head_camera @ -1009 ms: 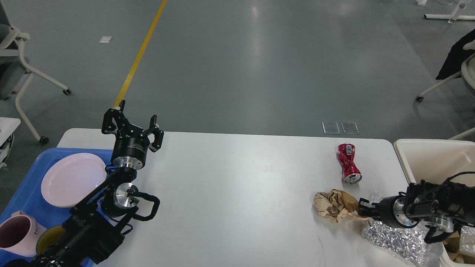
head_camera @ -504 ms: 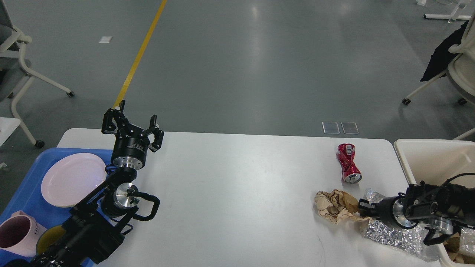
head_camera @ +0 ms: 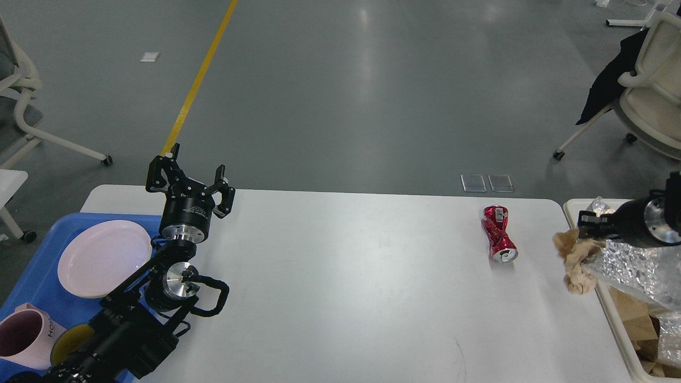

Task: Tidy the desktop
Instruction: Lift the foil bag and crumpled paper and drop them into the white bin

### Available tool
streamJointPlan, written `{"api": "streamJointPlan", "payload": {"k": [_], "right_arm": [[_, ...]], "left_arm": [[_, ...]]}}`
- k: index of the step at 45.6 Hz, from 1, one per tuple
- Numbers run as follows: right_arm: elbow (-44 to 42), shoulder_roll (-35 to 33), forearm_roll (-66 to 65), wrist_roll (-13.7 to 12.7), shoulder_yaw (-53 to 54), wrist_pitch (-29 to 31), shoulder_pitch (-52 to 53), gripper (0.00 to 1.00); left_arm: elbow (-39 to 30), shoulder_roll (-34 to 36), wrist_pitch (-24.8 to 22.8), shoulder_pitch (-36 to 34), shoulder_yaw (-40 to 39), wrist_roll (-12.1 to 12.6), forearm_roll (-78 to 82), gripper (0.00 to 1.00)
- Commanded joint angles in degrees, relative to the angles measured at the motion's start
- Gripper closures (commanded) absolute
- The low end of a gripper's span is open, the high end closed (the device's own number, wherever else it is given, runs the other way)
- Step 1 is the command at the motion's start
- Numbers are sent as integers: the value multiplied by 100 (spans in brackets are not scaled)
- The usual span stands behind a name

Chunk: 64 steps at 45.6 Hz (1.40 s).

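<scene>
The white desktop (head_camera: 346, 287) fills the lower view. A crushed red can (head_camera: 497, 234) lies on its far right part. My right gripper (head_camera: 585, 226) is raised at the table's right edge, shut on crumpled brown paper (head_camera: 577, 260) together with a crinkled silver foil bag (head_camera: 633, 266), which hang over the rim of the beige bin (head_camera: 572, 210). My left gripper (head_camera: 191, 183) is open and empty, pointing level and forward above the table's far left edge, beside the blue tray (head_camera: 32, 282).
The blue tray holds a pink plate (head_camera: 104, 258), a pink mug (head_camera: 24, 340) and a yellow cup (head_camera: 69, 346). The beige bin holds cardboard and plastic scraps (head_camera: 644, 330). Chairs stand on the floor at left and right.
My right gripper has lifted the brown paper and foil bag off the table and carried them up and right to the bin's rim. The left arm has not moved.
</scene>
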Motion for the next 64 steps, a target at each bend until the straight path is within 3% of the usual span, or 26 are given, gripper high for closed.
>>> {"api": "streamJointPlan", "payload": {"k": [1, 7, 18, 32, 36, 48, 59, 64], "right_arm": [[566, 36, -3, 58, -11, 1221, 1461, 100], [1198, 291, -3, 58, -28, 1723, 2402, 100], [2429, 889, 15, 49, 25, 1820, 3677, 100], [2000, 740, 6, 5, -379, 1689, 3230, 100], [1491, 503, -2, 14, -538, 1601, 2748, 100], [-1356, -69, 24, 14, -564, 1425, 314, 100], [-4317, -8, 1024, -47, -494, -68, -2594, 100], [-5847, 317, 1965, -74, -494, -359, -4133, 100]], "left_arm": [[0, -1, -3, 0, 0, 0, 0, 4], [0, 0, 6, 0, 0, 0, 0, 4], [0, 0, 6, 0, 0, 0, 0, 4], [0, 8, 6, 0, 0, 0, 0, 4], [0, 8, -3, 0, 0, 0, 0, 4], [0, 8, -3, 0, 0, 0, 0, 4], [0, -1, 6, 0, 0, 0, 0, 4], [0, -1, 6, 0, 0, 0, 0, 4]]}}
